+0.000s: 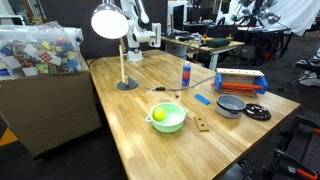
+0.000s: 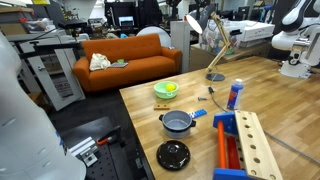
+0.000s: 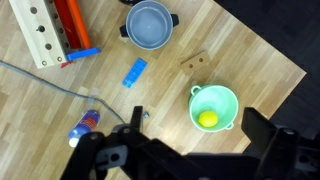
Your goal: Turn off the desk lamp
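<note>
Okay, I'm holding pincer (image 3: 180, 145) wide, gripping nothing, hovering above table (image 3: 250, 60). Desk lamp (image 1: 108, 22) standing at table edge, falling outside wrist view, can't tell which side of pincer. Green bowl (image 3: 214, 107) sitting just ahead.

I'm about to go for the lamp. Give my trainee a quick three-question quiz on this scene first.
1. True or false: the grey pot has its lid on.
2. What lies in the green bowl? A a round yellow thing; B a spoon; C nothing.
3. Fill in: with the desk lamp not yet touched, the fingers of the gripper stand ____.
Key: 1 false, the lid lies beside the pot; 2 A; 3 open.
</note>
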`<act>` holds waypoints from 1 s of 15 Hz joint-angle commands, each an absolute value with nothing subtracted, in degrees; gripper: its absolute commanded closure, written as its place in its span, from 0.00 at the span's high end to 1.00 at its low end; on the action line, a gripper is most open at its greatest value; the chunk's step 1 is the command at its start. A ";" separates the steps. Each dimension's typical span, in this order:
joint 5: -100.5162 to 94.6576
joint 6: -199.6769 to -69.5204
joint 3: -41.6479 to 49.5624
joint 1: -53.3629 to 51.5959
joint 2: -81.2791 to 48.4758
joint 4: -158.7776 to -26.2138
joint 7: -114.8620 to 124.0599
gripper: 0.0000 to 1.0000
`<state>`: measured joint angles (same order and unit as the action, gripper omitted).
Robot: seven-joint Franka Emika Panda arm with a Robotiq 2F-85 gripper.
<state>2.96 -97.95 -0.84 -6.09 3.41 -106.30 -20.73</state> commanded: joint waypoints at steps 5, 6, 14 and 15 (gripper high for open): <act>4.48 -100.95 -3.76 -6.08 -0.36 -102.96 -12.19 1.00; 4.59 -101.44 -4.10 -6.16 -1.53 -102.05 -10.49 1.00; 3.35 -103.46 -4.74 -6.18 -9.77 -96.64 -2.05 1.00; 3.35 -103.46 -4.72 -6.20 -10.75 -95.67 -1.50 1.00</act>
